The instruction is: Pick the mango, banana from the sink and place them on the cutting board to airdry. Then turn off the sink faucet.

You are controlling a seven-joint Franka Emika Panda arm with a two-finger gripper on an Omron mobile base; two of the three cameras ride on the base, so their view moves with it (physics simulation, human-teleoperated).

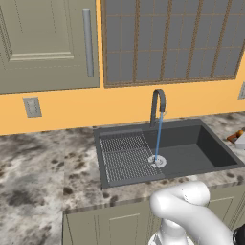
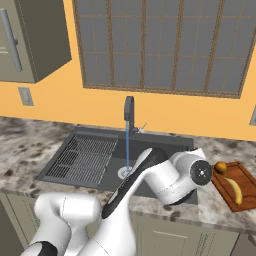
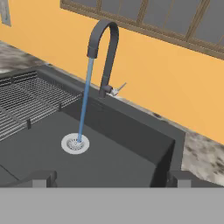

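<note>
The mango (image 2: 220, 167) and the banana (image 2: 234, 190) lie on the reddish-brown cutting board (image 2: 245, 175), on the counter right of the sink (image 2: 75, 132). The mango is at the board's far left corner and the banana is nearer the front. The dark gooseneck sink faucet (image 3: 105, 43) (image 1: 158, 103) (image 2: 129, 112) runs, sending a thin blue stream (image 3: 85, 100) onto the silver drain (image 3: 75, 143). Its small lever (image 3: 118, 89) sticks out at the base. My gripper (image 3: 111, 179) is open and empty, low over the sink's right part and facing the faucet.
A ribbed drain grid (image 1: 125, 155) fills the sink's left part. The sink's back wall (image 3: 131, 131) rises in front of the hand. Mottled counter (image 1: 38, 167) spreads left, a window (image 2: 160, 45) sits above, and my arm (image 2: 150, 180) crosses the sink's front edge.
</note>
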